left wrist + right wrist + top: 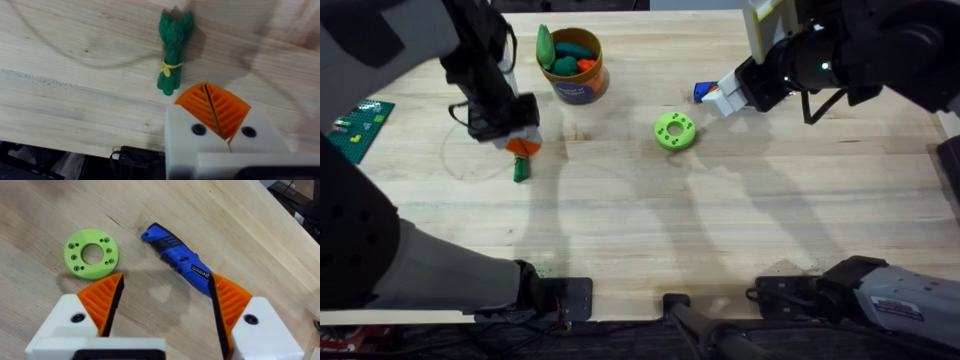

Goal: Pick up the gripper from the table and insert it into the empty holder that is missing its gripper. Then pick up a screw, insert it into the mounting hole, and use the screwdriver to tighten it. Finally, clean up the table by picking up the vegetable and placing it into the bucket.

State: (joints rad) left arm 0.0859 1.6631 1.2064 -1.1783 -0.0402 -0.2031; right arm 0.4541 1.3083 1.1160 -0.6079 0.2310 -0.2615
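Note:
The vegetable (pixel 172 50), a small dark green bundle tied with yellow string, lies flat on the wooden table (pixel 620 220). My left gripper (pixel 214 107) hovers just beside it, its orange pads pressed shut with nothing between them. From overhead, the left gripper (pixel 523 146) sits just behind the vegetable (pixel 521 168). The bucket (pixel 573 70) stands at the back, right of the left arm. The blue screwdriver (pixel 180 262) lies on the table under my open right gripper (pixel 165 300), between its fingers but not touched. The task's loose gripper, holder and screw are out of view.
A bright green disc with small holes (pixel 675 130) lies left of the screwdriver (pixel 705 91) and the right gripper (pixel 722 98). The bucket holds several toy vegetables. A green board (pixel 360 125) sits at the table's left edge. Bare wood spans the front half.

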